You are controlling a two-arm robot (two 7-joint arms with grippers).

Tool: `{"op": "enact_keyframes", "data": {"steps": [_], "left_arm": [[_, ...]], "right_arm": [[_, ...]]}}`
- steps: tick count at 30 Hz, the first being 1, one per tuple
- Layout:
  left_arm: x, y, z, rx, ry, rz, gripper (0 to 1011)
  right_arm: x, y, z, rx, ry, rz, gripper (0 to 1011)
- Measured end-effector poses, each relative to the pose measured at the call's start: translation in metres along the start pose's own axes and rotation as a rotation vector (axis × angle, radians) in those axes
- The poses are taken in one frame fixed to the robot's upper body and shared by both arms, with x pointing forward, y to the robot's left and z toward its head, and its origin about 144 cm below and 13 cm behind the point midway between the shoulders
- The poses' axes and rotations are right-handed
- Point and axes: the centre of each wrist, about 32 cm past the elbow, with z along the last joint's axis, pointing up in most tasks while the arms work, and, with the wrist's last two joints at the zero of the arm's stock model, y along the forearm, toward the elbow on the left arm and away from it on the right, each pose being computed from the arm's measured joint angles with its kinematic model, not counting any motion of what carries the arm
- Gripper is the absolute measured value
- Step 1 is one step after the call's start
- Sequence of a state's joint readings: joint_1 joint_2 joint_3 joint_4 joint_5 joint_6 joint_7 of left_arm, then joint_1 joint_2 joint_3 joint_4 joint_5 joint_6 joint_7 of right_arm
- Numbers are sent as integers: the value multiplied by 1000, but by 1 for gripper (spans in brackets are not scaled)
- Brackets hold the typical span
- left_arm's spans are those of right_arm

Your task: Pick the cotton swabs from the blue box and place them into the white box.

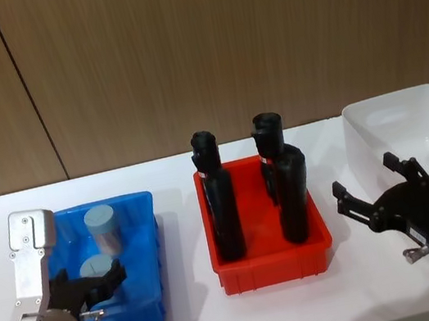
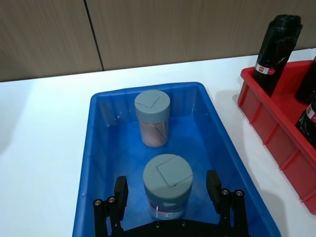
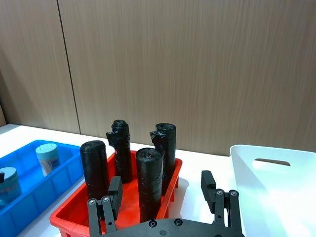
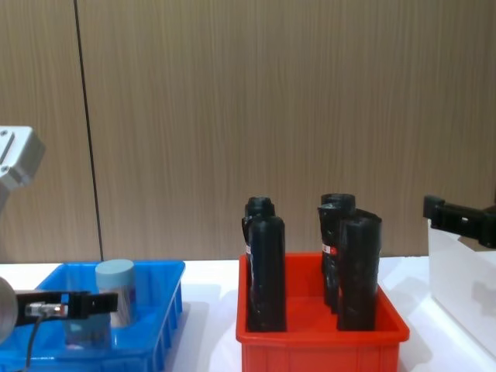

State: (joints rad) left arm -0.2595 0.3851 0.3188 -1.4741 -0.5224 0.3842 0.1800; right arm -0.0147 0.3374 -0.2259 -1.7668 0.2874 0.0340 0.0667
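Head view: blue box [image 1: 153, 246] at 8 o'clock; cotton swabs [image 1: 101, 224] inside, second jar [image 1: 94, 267] at its 6 o'clock. Left gripper [image 1: 91, 280] wide open, straddling second jar — nothing gripped. Right gripper [image 1: 372, 182] at 4 o'clock, spread, empty, beside white box [image 1: 403, 98].
Left wrist view: fingers [image 2: 121, 190] flank jar lid, gaps both sides.
Right wrist view: red bin [image 3: 66, 210] holds black bottles [image 3: 94, 168].
Chest view: left gripper low, inside blue box.

No lettering can be read anywhere: the red-and-white labels [image 2: 265, 69] on the black bottles [image 2: 277, 44] are too small to make out.
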Motion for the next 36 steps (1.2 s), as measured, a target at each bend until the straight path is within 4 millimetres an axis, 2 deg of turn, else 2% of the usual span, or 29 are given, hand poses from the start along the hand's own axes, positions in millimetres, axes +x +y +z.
{"op": "enact_keyframes", "data": {"steps": [14,36], "left_arm": [[8,-4,-5,24,-20,20,1004],[16,-17,-13,-8,-28,-41,1004]], "right_arm": [[0,0,0,0,0,0,1002],[0,0,0,0,0,0,1001]]}}
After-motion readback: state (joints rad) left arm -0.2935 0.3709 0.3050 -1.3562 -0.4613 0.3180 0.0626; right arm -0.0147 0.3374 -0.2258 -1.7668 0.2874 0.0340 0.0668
